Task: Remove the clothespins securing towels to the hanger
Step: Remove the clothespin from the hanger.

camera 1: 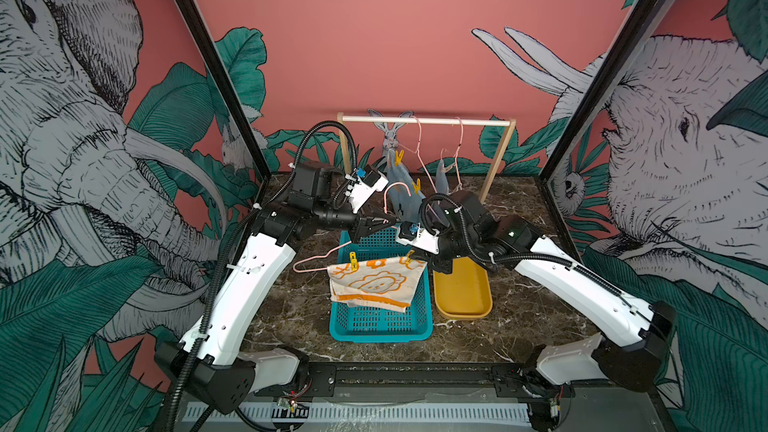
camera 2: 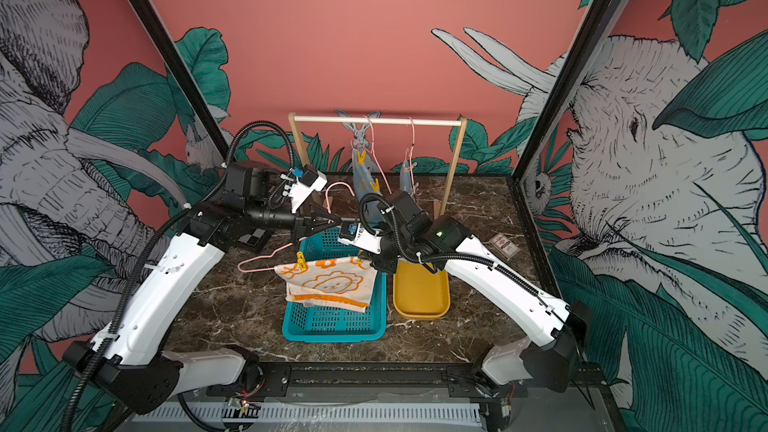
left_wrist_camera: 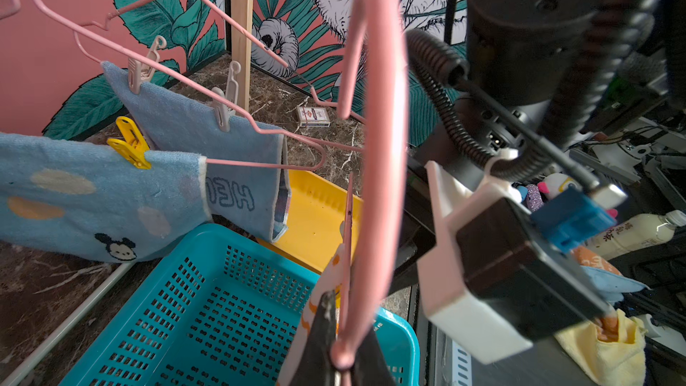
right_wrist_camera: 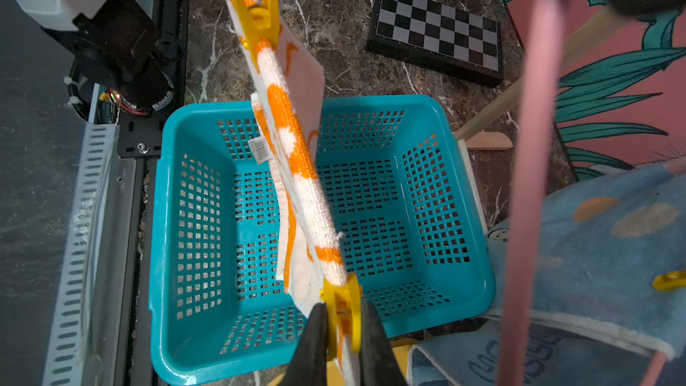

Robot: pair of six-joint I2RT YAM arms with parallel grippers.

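A pink hanger (camera 1: 316, 261) hangs over the teal basket with a white towel with orange swirls (camera 1: 374, 284) pinned to it. My left gripper (left_wrist_camera: 339, 362) is shut on this hanger's hook (left_wrist_camera: 382, 142). One yellow clothespin (camera 1: 353, 261) sits at the towel's left end. My right gripper (right_wrist_camera: 343, 324) is shut on the yellow clothespin (right_wrist_camera: 345, 302) at the towel's right end. Two light blue towels (left_wrist_camera: 92, 198) (left_wrist_camera: 193, 124) hang on pink hangers from the wooden rack (camera 1: 424, 120), held by yellow clothespins (camera 1: 399, 157) (camera 1: 416, 187) and pale tan ones (left_wrist_camera: 143, 64) (left_wrist_camera: 226, 105).
The teal perforated basket (camera 1: 382, 330) stands mid-table under the held towel, and a yellow tray (camera 1: 463, 301) lies right of it. A chessboard (right_wrist_camera: 438, 31) lies at the left, and a small card box (camera 2: 503, 243) on the marble at the right.
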